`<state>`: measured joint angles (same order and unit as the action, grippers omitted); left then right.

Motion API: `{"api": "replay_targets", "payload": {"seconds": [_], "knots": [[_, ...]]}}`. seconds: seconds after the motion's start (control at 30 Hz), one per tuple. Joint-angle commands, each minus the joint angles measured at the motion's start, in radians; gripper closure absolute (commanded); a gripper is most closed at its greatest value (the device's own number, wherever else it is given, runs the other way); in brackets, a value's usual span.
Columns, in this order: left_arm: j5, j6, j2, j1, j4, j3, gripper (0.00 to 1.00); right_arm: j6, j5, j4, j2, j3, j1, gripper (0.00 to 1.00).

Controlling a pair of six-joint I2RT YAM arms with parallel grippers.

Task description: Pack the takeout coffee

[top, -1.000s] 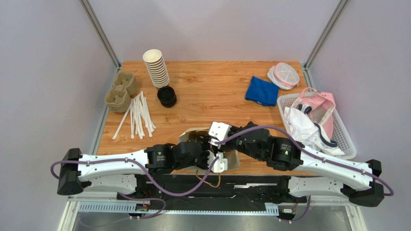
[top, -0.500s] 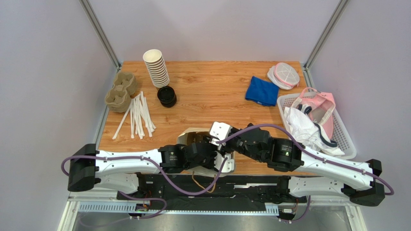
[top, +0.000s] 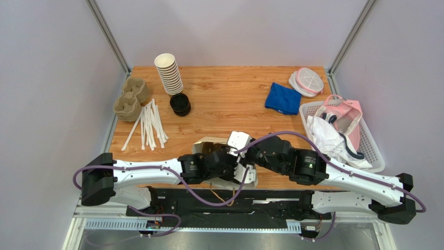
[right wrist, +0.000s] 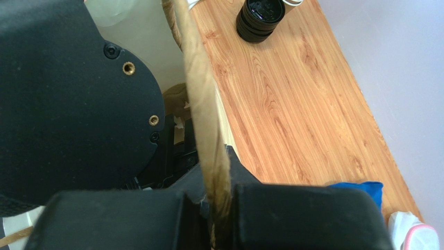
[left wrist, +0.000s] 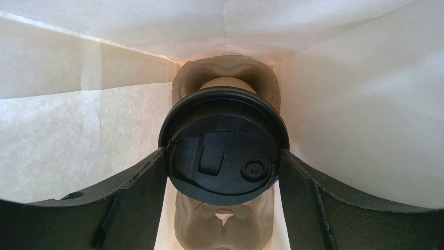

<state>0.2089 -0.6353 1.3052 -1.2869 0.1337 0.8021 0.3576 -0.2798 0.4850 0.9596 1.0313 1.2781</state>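
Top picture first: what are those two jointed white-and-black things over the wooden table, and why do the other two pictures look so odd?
They are two robot arms, the left arm and the right arm, each ending in a two-finger gripper. The top picture comes from a fixed camera overhead; the others from cameras on the wrists. The left wrist view looks inside a pale paper bag: the left gripper holds the takeout coffee by its black lid, and the cup sits in a pulp carrier. The right gripper pinches the bag's twisted paper handle. Elsewhere on the table lie stacked cups, spare lids, white sticks and a blue cloth.
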Motion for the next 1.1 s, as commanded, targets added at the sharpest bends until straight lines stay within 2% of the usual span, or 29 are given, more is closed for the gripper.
{"api": "replay_targets", "payload": {"seconds": [0.0, 0.6, 0.73, 1.07], "knots": [[-0.057, 0.009, 0.031, 0.023, 0.036, 0.046, 0.80, -0.062, 0.065, -0.011, -0.010, 0.058, -0.016, 1.00], [-0.288, -0.035, 0.158, 0.101, 0.182, 0.166, 0.81, -0.204, 0.261, 0.076, 0.034, 0.115, -0.170, 1.00], [-0.310, -0.053, 0.224, 0.109, 0.225, 0.221, 0.82, -0.209, 0.359, 0.092, 0.048, 0.127, -0.243, 1.00], [-0.347, -0.087, 0.365, 0.123, 0.325, 0.309, 0.83, -0.195, 0.438, 0.110, 0.050, 0.125, -0.321, 1.00]]}}
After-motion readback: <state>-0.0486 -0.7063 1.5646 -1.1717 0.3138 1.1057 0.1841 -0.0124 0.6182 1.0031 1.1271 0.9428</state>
